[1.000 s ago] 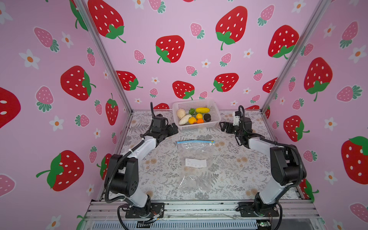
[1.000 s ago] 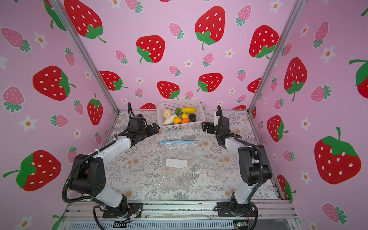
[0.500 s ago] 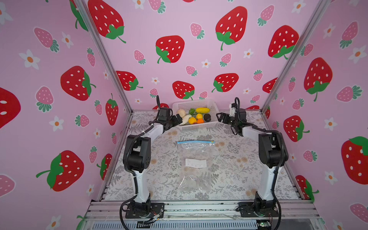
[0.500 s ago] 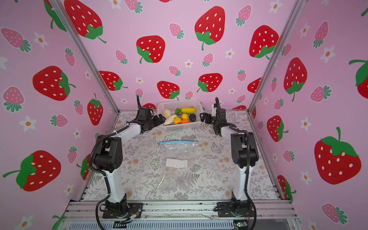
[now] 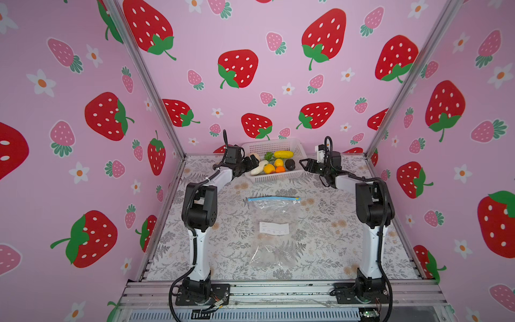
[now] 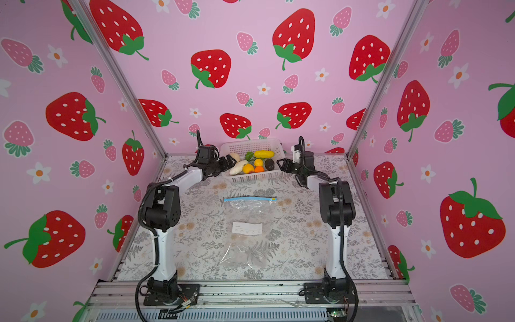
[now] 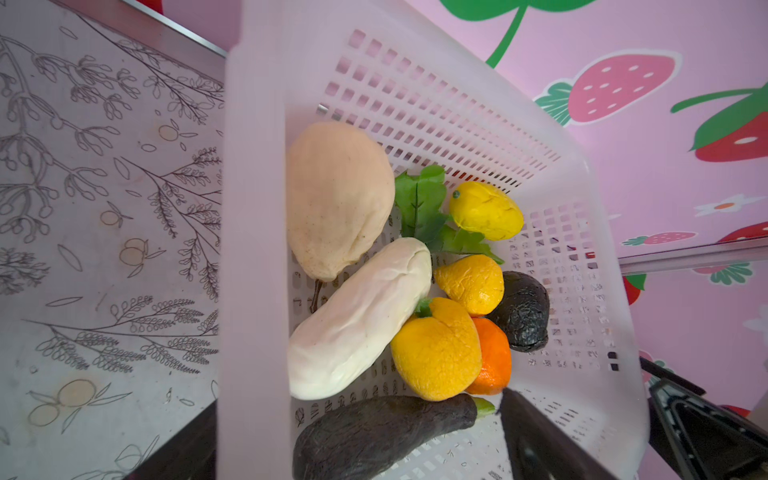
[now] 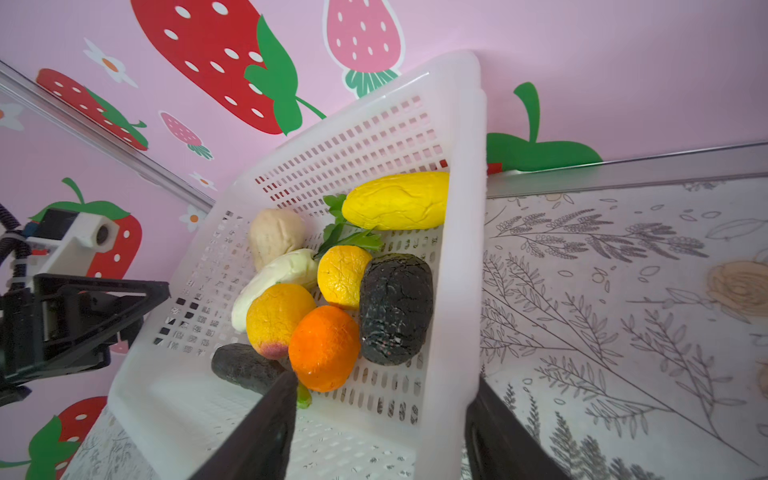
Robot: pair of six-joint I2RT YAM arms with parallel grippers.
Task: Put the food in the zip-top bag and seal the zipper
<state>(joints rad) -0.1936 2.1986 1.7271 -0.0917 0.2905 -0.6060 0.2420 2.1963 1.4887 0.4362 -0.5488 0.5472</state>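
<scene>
Right end effector [image 5: 304,164] nearer, beside food [image 5: 274,165]

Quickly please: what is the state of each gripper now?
Left gripper: open, jaws astride a side wall of the basket, holding nothing.
Right gripper: open, astride the opposite wall, not clamped.

In the left wrist view the eggplant [image 7: 374,436] runs off the picture's edge, and the left gripper's fingers [image 7: 536,440] show only as blurred stubs, also cut off. In the right wrist view the right gripper's fingers [image 8: 262,432] are cut off too; one covers part of the eggplant, and the basket [image 8: 461,249] wall hides one end of the long yellow piece [image 8: 395,201]. In both top views the label [image 5: 274,228] on the zip-top bag [image 5: 274,248] is too small to read; whether the zipper [image 5: 273,198] is sealed cannot be told.
</scene>
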